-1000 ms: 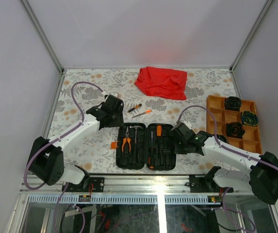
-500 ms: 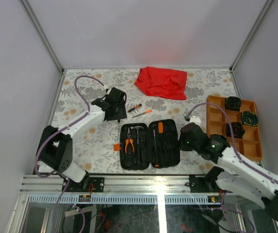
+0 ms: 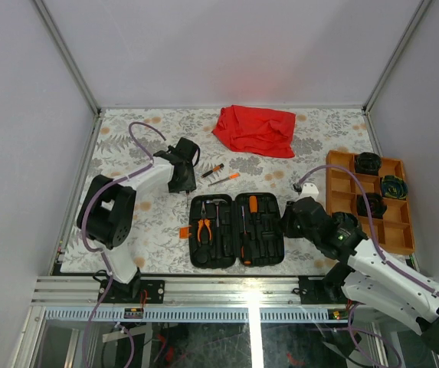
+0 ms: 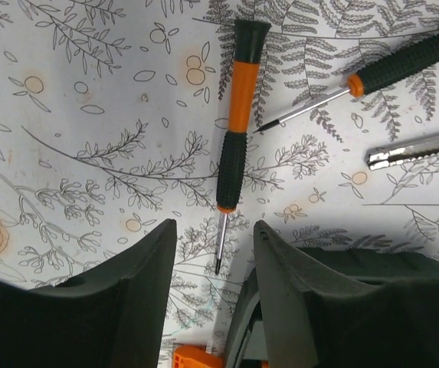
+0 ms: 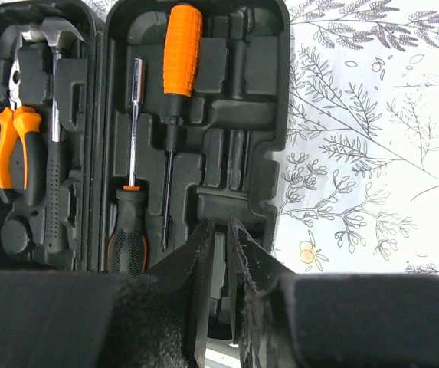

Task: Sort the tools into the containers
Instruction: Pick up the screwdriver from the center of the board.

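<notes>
Lying loose on the desk (image 3: 319, 146), just beyond the far edge of the open black case (image 3: 265, 241), a slim screwdriver (image 4: 237, 115) with an orange-and-black handle points its blade at the left gripper (image 4: 214, 238). That gripper is spread and empty, and in the left wrist view the blade's tip falls between its fingers. A second screwdriver (image 4: 403, 65) lies obliquely beside the first, its tip close to the first handle. A steel-coloured object (image 4: 414, 149) is cut off by the frame edge and cannot be identified.

The case already seats pliers (image 5: 12, 146), a hammer (image 5: 50, 46), a large orange-handled screwdriver (image 5: 181, 46) and a black-handled driver (image 5: 129, 230). The right gripper (image 5: 217, 261) hangs over the case's near right corner with its fingers pressed almost together, pinching nothing.

The orange tray (image 3: 391, 222) stands at the right and holds dark round items. A red cloth (image 3: 255, 129) lies at the back.

The step in hand appears to be picking up the slim screwdriver. A sound grasp would advance past the thin blade to the black grip. The gripper should close square across the handle, clear of the neighbouring tip.

No brand, label or lettering is legible in any view.
</notes>
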`<state>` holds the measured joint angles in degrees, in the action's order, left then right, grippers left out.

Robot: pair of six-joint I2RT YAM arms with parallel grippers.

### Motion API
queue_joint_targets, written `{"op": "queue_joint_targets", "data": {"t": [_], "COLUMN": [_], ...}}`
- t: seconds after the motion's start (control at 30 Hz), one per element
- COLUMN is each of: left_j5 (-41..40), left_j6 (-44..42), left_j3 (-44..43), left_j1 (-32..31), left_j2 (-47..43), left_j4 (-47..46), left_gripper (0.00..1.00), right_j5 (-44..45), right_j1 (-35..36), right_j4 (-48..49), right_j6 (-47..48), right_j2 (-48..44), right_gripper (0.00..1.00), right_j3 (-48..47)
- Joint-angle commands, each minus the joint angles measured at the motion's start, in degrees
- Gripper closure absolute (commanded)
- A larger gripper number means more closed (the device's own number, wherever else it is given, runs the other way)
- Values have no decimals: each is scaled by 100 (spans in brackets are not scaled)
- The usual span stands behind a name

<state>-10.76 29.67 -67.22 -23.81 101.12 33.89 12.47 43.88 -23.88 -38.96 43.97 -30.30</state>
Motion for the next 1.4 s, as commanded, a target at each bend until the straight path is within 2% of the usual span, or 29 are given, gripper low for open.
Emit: {"op": "queue_joint_targets", "data": {"t": [0.0, 0.2, 0.43, 0.63, 0.73, 0.83, 0.93, 1.1, 1.27, 1.37], "left_j5": [204, 546, 718, 596, 523, 312, 142, 80, 241, 705], "left_j6": [-163, -184, -166, -144, -137, -121, -68, 62, -34, -239], "left_j3": [-229, -294, -251, -247, -244, -231, -175, 237, 784, 1088], "left_j1": [131, 235, 289, 285, 292, 289, 290, 288, 281, 282], "left_j2": [251, 484, 732, 831, 780, 632, 369, -407, -1486, -2173], "left_j4": [-189, -371, -480, -434, -406, -334, -274, -264, -433, -622], "left_gripper": [58, 61, 62, 75, 84, 89, 90, 91, 92, 93], "right_j5": [73, 753, 544, 401, 349, 320, 361, 741, 919, 833], "right_j1": [12, 9, 13, 10, 10, 11, 15, 13, 10, 12], "right_j4": [175, -353, -251, -132, -113, -93, -56, 28, 369, 942], "right_j6": [103, -170, -218, -105, -68, -68, -97, -298, -304, -53], "right_j2": [-55, 144, 291, 257, 262, 232, 134, -277, -668, -918], "right_gripper": [81, 78, 74, 74, 74, 74, 71, 52, 46, 43], "right_j3": [19, -26, 165, 183, 174, 167, 152, 177, 233, 389]}}
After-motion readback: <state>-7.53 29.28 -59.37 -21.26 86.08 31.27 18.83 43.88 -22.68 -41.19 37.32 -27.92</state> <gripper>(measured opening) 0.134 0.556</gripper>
